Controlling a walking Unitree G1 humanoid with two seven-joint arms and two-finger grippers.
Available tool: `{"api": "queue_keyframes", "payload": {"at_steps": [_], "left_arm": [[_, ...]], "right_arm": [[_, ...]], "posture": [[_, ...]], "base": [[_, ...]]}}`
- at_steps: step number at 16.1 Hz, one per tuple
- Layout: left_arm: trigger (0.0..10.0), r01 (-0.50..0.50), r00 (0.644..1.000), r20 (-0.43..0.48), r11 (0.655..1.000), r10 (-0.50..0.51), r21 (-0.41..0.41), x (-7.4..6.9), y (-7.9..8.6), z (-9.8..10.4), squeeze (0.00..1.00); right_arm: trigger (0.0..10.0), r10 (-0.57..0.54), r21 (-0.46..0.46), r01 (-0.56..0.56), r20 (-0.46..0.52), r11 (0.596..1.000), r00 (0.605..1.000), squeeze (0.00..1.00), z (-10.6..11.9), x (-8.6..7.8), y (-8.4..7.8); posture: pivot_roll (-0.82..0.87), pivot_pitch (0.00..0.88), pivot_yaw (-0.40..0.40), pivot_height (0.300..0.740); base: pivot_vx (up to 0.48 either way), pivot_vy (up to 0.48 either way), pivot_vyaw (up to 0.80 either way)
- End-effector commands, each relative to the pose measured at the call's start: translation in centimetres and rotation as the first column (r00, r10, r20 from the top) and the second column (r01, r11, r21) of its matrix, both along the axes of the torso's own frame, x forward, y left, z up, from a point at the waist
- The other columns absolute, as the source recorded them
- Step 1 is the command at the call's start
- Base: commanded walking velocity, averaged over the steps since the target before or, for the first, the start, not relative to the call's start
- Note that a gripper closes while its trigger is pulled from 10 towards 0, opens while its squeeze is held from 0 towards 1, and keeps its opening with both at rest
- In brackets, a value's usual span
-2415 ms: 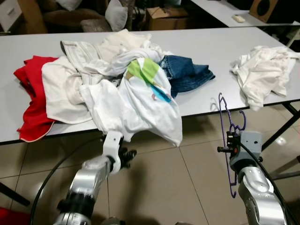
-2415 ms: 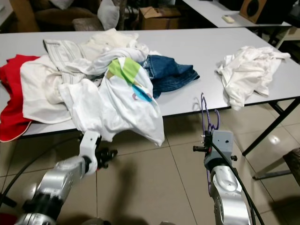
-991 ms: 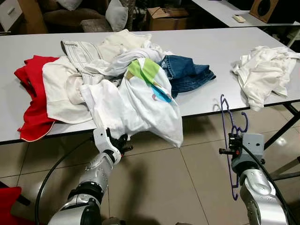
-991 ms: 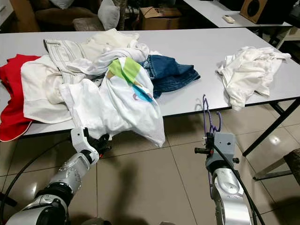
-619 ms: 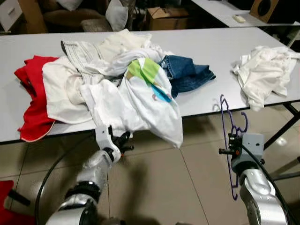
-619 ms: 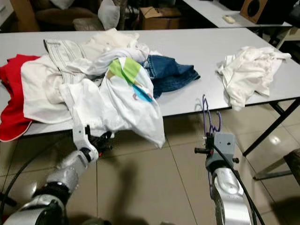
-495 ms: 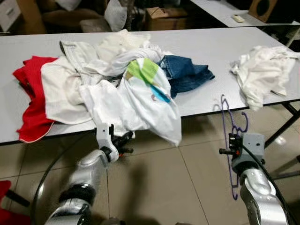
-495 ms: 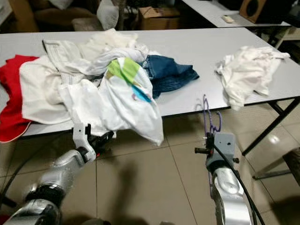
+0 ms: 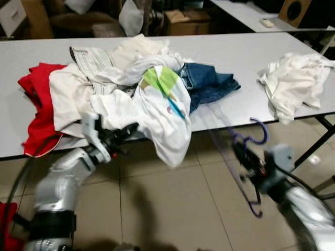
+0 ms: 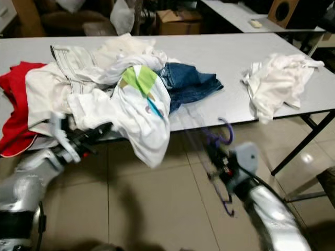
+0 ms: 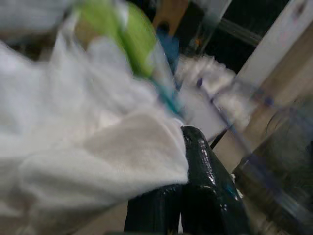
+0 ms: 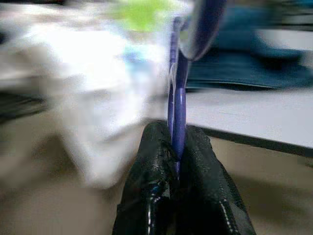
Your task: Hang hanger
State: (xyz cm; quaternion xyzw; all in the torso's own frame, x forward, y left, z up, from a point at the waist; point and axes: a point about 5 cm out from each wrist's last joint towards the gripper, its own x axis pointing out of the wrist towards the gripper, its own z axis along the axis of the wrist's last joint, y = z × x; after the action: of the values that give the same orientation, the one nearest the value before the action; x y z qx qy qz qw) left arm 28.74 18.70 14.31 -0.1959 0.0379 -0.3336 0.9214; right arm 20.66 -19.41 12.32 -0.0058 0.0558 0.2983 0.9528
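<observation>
A white T-shirt (image 9: 162, 112) with a green patch hangs over the front edge of the grey table (image 9: 235, 49). My left gripper (image 9: 123, 135) is at that edge, shut on the shirt's hem; in the left wrist view white cloth (image 11: 98, 161) lies pinched against the black fingers (image 11: 205, 196). My right gripper (image 9: 245, 161) is low at the right, shut on a thin purple hanger (image 9: 256, 137). The hanger tilts leftward toward the shirt and is blurred. In the right wrist view the purple hanger (image 12: 177, 98) stands up between the shut fingers (image 12: 146, 186).
A clothes pile covers the table's left half: a red garment (image 9: 36, 99), white pieces, blue jeans (image 9: 209, 83). A separate white heap (image 9: 293, 83) lies at the right end above a black table leg (image 9: 314, 151). Tiled floor lies below; a cardboard box (image 9: 183, 21) stands behind.
My left gripper rose and moved left to the table edge, lifting the shirt's hem with it. My right gripper swung left, tilting the hanger toward the shirt.
</observation>
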Motion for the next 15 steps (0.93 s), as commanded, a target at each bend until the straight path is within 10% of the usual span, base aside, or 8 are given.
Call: {"api": "queue_keyframes", "payload": {"at_steps": [1,4,6,15], "left_arm": [[0.0,0.014,0.998,0.058,0.998,-0.010,-0.054,-0.2,-0.3,2.1,0.00],[0.0,0.015,0.994,0.113,0.998,-0.008,-0.059,0.7,-0.7,4.4,0.00],[0.0,0.167,0.980,0.085,0.977,-0.178,0.130,0.0,-1.4,4.4,0.00],[0.0,-0.037,0.999,-0.003,0.990,0.038,0.138,1.3,1.0,4.6,0.00]], "right_arm": [[10.0,0.139,0.038,-0.140,0.027,0.989,0.990,0.00,1.5,-0.6,0.9],[10.0,0.301,-0.013,-0.301,0.002,0.953,0.953,0.00,2.2,-1.5,1.2],[10.0,0.313,-0.046,-0.311,0.042,0.949,0.949,0.00,2.9,-1.1,1.9],[10.0,0.344,-0.241,-0.307,0.132,0.921,0.930,0.00,2.7,-0.2,4.1]], "posture": [[-0.14,0.000,-0.026,0.740],[-0.16,0.000,0.005,0.740],[-0.17,0.009,0.017,0.740],[-0.17,0.024,-0.022,0.740]], "base": [[0.000,0.000,0.00],[0.000,0.000,0.00],[0.000,0.000,0.00],[0.000,0.000,0.00]]}}
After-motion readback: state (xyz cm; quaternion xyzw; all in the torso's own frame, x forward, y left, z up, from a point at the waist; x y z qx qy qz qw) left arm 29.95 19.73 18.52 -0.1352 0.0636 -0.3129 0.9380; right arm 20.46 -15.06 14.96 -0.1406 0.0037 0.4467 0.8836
